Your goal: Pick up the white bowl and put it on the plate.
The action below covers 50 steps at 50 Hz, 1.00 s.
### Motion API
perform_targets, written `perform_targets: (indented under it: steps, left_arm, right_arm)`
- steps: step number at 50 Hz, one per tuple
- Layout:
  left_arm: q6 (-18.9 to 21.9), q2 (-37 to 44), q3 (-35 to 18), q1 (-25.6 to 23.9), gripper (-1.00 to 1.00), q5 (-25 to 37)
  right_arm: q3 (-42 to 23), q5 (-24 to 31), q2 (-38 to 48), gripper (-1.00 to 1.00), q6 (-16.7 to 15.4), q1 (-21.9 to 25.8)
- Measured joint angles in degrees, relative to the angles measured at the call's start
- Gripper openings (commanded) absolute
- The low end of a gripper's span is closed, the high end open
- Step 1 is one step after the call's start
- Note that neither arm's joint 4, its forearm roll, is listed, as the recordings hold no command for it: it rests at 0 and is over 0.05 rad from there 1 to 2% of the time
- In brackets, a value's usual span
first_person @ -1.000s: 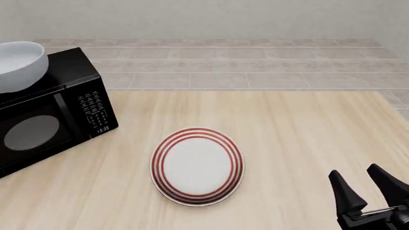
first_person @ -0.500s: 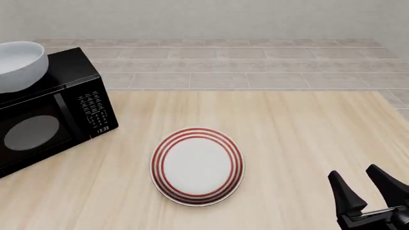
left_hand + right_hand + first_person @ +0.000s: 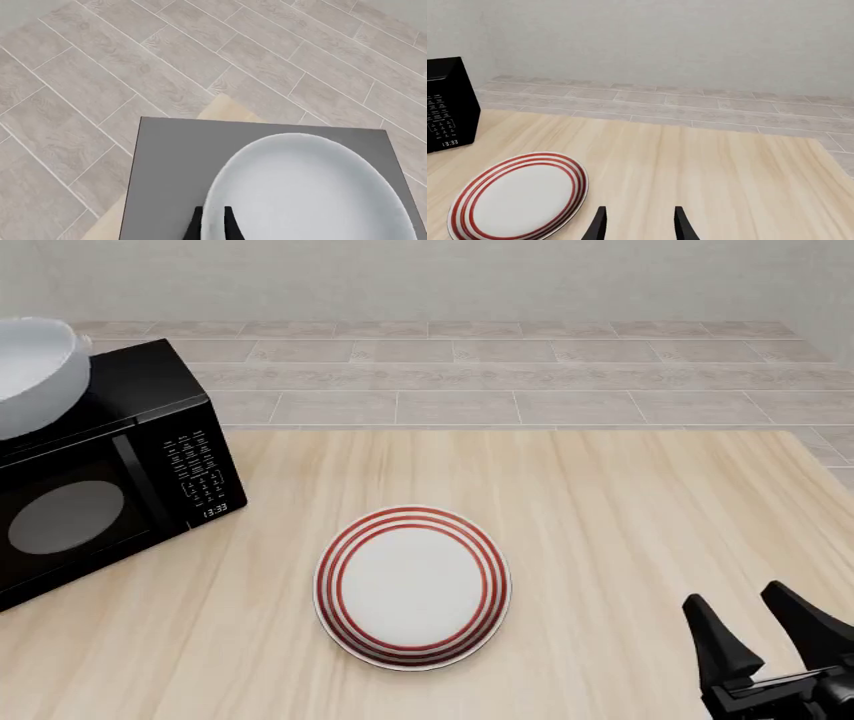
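1. White bowl [image 3: 34, 375] sat atop the black microwave [image 3: 114, 475] at the far left edge of the tabletop [image 3: 627, 530], tipped a little, with one side of its rim raised.
2. In the left wrist view we saw the left gripper [image 3: 213, 222] with its two dark fingertips [image 3: 194, 226] astride the near rim of the bowl, one tip outside the wall and one over the inside; they stood close together, but we could not tell whether they had actually pinched the rim, since only the tips showed.
3. We judged the step in hand to be the grasp and first lift of the bowl off the microwave.
4. The plate [image 3: 412, 586] lay flat near the middle of the tabletop, closer to its near edge, well apart from the microwave and bare.
5. The right gripper [image 3: 770, 630] hovered at the near right corner of the tabletop, its fingers spread wide and holding nothing.
6. The next move, in our view, called for a firm hold on the rim, a lift clear of the microwave's top, then a carry rightward and toward the near edge to centre the bowl over the red rings.
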Motion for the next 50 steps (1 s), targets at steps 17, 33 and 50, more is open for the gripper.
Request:
perform_targets:
  steps: [17, 33, 50]
  left_arm:
    - [0.4, -1.2, 1.4, 0.7, -1.0, -0.6]
    - [-3.6, -4.5, 1.1, -4.1, -1.0, 2.4]
    - [-7.7, -11.0, 3.1, -11.0, -1.0, 5.0]
  right_arm:
    - [0.0, -0.8, 1.0, 1.0, -0.1, 0.1]
    - [0.0, -1.1, 1.4, 1.0, -0.2, 0.1]
    - [0.0, -0.4, 0.7, 1.0, -0.2, 0.1]
